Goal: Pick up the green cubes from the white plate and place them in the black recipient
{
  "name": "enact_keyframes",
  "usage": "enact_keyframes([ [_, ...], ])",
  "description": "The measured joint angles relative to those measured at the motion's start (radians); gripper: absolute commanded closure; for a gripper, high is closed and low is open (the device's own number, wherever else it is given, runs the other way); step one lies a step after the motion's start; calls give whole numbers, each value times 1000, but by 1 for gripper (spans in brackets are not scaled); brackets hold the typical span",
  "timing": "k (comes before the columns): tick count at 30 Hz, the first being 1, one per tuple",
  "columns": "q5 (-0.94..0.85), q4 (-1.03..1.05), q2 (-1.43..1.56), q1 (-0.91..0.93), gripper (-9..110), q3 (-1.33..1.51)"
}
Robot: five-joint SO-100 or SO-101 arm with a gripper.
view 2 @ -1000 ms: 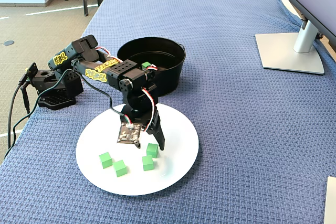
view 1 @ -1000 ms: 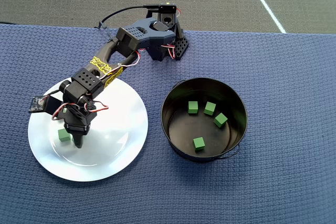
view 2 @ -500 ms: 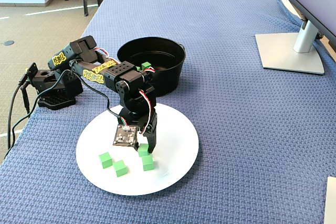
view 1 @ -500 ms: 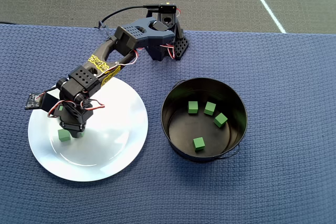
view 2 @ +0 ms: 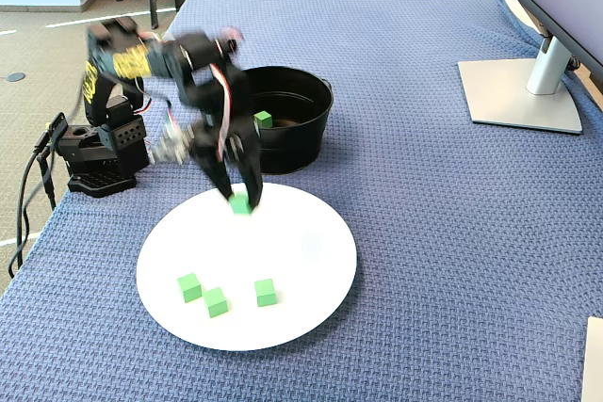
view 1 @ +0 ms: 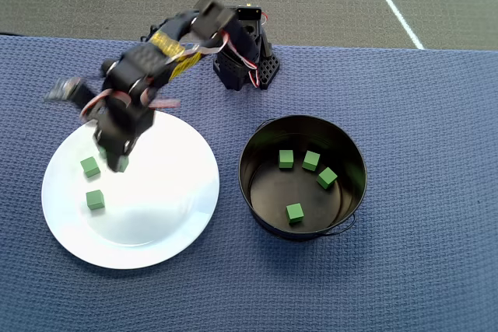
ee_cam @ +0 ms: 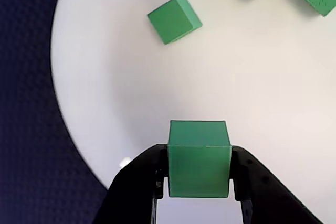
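Note:
My gripper [ee_cam: 199,156] is shut on one green cube [ee_cam: 199,145], squeezed between both black fingers and held above the white plate [ee_cam: 262,77]. In the fixed view the gripper [view 2: 240,201] hangs blurred over the plate's far rim [view 2: 311,251] with that cube [view 2: 239,203]. Three more green cubes [view 2: 189,286] [view 2: 217,301] [view 2: 265,292] lie on the plate's near part. The overhead view shows the gripper [view 1: 118,159] above the plate [view 1: 156,223] and two loose cubes [view 1: 90,166] [view 1: 96,199]. The black recipient [view 1: 302,126] holds several green cubes [view 1: 286,159].
The arm's base [view 1: 245,68] is clamped at the table's far edge in the overhead view. A monitor stand [view 2: 523,91] sits at the far right in the fixed view. Blue woven cloth [view 1: 405,270] covers the table around plate and pot.
The gripper has shut on a cube that lay on the plate and lifted it. The arm has risen and swung back toward its base, blurred with motion. The other cubes stayed put.

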Motion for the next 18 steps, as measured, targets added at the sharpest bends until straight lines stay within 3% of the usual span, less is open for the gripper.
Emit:
enact_keyframes([
  [4,87,-28,278,-127,102,209],
  [9,204,-28,506,-431,102,321],
  [14,313,-38,517,-758,102,379],
  [18,388,-100,422,-913,102,431],
])
